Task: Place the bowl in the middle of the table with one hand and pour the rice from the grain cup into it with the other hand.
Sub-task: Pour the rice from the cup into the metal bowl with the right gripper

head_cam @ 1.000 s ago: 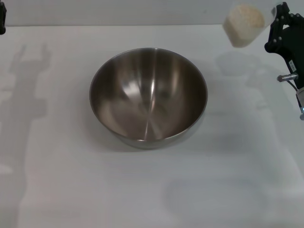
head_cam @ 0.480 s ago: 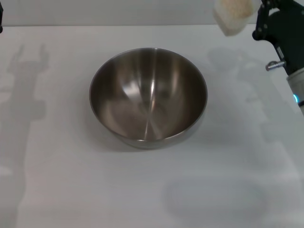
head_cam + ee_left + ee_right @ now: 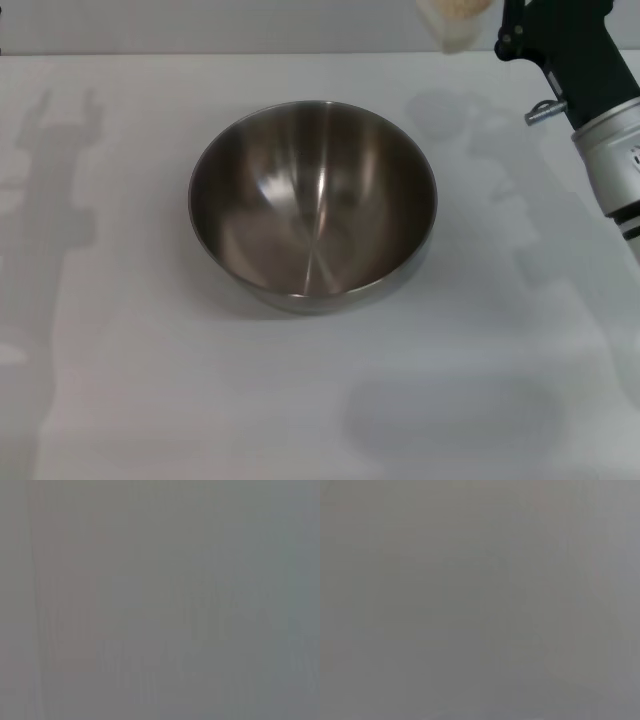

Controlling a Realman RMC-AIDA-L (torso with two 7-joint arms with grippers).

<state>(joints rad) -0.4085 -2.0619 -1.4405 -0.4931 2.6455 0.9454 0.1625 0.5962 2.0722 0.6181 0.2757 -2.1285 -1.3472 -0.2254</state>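
The stainless-steel bowl point(image 3: 313, 200) stands upright and empty in the middle of the white table point(image 3: 150, 380). My right gripper point(image 3: 507, 30) is at the far right, high above the table, shut on the handle side of the transparent grain cup point(image 3: 455, 25). The cup hangs in the air beyond the bowl's far right rim, cut off by the head view's top edge. Pale rice point(image 3: 460, 6) shows inside it. My left gripper is out of view. Both wrist views show only plain grey.
The right arm's black and silver wrist point(image 3: 605, 130) slants over the table's far right part. Arm shadows lie on the table at the left and right of the bowl.
My right gripper has carried the grain cup up and to the left, toward the bowl, so the cup is now partly out of view. The bowl has not moved.
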